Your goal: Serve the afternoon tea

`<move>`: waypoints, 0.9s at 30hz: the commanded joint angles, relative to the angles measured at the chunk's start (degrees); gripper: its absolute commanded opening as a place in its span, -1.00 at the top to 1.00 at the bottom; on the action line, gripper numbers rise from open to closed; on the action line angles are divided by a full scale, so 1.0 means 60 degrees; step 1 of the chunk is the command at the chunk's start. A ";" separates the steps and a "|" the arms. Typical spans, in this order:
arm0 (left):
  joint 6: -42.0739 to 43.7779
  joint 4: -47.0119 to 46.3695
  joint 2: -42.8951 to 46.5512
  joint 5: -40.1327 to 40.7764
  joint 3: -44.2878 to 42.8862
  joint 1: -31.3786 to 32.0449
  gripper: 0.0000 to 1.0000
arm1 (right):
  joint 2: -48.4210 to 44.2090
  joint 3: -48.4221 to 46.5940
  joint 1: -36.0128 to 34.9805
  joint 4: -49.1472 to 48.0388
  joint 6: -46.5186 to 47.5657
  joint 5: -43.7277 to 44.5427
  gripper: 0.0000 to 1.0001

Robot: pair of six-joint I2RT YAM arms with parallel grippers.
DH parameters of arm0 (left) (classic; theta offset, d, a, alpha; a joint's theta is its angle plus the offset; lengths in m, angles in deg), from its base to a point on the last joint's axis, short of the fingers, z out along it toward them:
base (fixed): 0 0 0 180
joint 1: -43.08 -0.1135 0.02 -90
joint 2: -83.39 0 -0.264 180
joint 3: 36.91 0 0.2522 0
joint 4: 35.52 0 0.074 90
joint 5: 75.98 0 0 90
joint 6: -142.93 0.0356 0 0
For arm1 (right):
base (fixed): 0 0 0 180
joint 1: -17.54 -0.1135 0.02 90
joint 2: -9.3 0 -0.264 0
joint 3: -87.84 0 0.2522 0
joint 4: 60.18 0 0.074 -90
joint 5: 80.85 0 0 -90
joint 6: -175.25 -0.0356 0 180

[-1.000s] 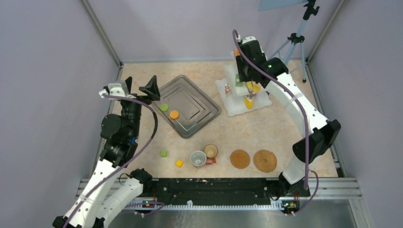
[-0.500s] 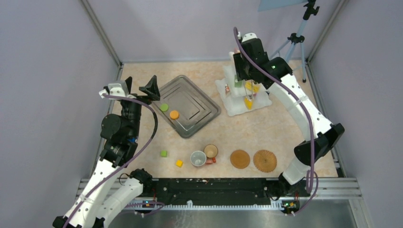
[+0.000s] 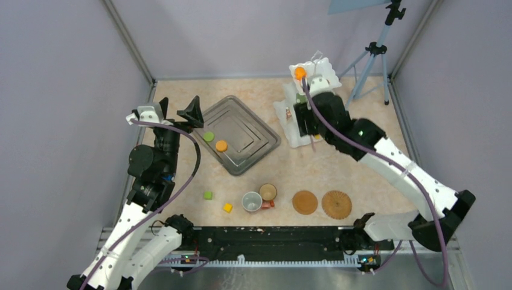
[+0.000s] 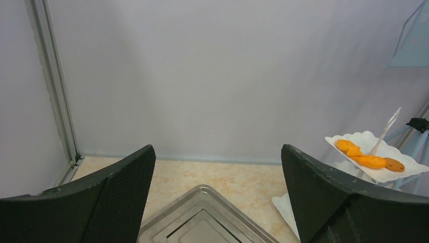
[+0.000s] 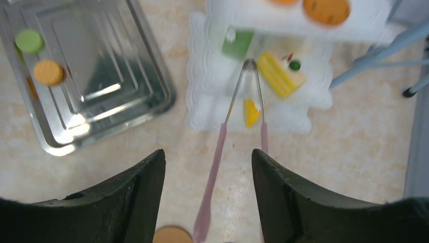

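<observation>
The white three-tier stand (image 3: 290, 130) sits at one o'clock on the marbled table (image 3: 338, 163), its scalloped plates stacked one over another. The top plate carries orange rounds (image 4: 369, 161). Lower down, the right wrist view shows a yellow cake wedge (image 5: 281, 75) dotted red and green, a green square piece (image 5: 238, 44) and a smaller yellow wedge (image 5: 251, 112).

The pink tongs (image 5: 215, 167) rest their steel tips on the stand among those pieces, with the legs spread and running back toward six o'clock. The right gripper (image 5: 208, 154) hangs above them, jaws wide apart on either side of the legs and not clamping them. The left gripper (image 4: 217, 149) is raised at nine o'clock, also spread wide and holding nothing.

At eleven o'clock a steel tray (image 3: 253, 130) holds a green disc (image 3: 208, 136) and an orange disc (image 3: 221, 145) near its seven o'clock edge. At six o'clock a white cup (image 3: 252, 201) stands just beside a tan cup (image 3: 268, 192). Two brown woven mats (image 3: 305, 202) (image 3: 336, 205) lie side by side at five o'clock. A green cube (image 3: 208, 195) and a yellow cube (image 3: 227, 208) lie at seven o'clock.
</observation>
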 commanded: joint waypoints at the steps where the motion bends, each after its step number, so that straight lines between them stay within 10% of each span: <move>1: -0.0124 -0.0211 0.0029 -0.0182 -0.0219 -0.0038 -0.98 | -0.2084 0.3300 0.0047 -0.2591 -0.0884 -0.0817 -0.27; 14: -0.0261 -0.0137 -0.0090 -0.0349 -0.0246 -0.0029 -0.97 | -0.2878 0.6665 0.1225 -0.2829 -0.2959 -0.1162 -0.34; 27: -0.0250 -0.0109 -0.0067 -0.0331 -0.0263 -0.0031 -0.98 | 0.0536 0.6416 0.3376 -0.1883 -0.3984 -0.2459 -0.14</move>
